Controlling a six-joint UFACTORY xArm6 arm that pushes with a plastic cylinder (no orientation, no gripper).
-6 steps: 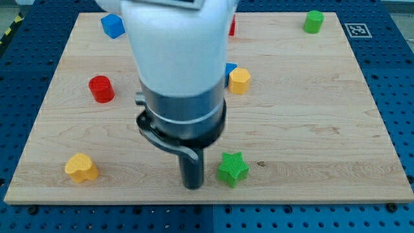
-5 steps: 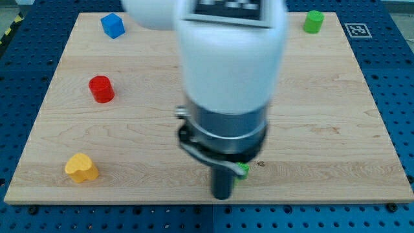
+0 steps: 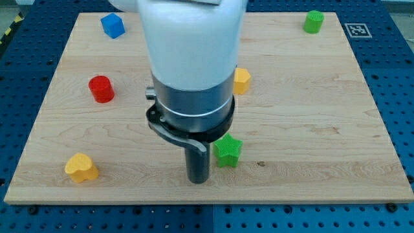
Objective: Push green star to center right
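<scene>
The green star [image 3: 228, 150] lies on the wooden board [image 3: 310, 97], a little below the board's middle and near the bottom edge. My tip [image 3: 198, 179] rests on the board just to the left of the star and slightly below it, very close to it or touching it. The arm's white and dark body hides the board's middle and top centre.
A red cylinder [image 3: 101, 88] sits at the left. A yellow heart [image 3: 81, 167] lies at the bottom left. A blue cube [image 3: 112, 25] is at the top left. A green cylinder [image 3: 314, 21] is at the top right. A yellow hexagonal block [image 3: 241, 81] peeks out right of the arm.
My tip swung right close by the star, then came back left. The star now lies a little higher and further left than before.
</scene>
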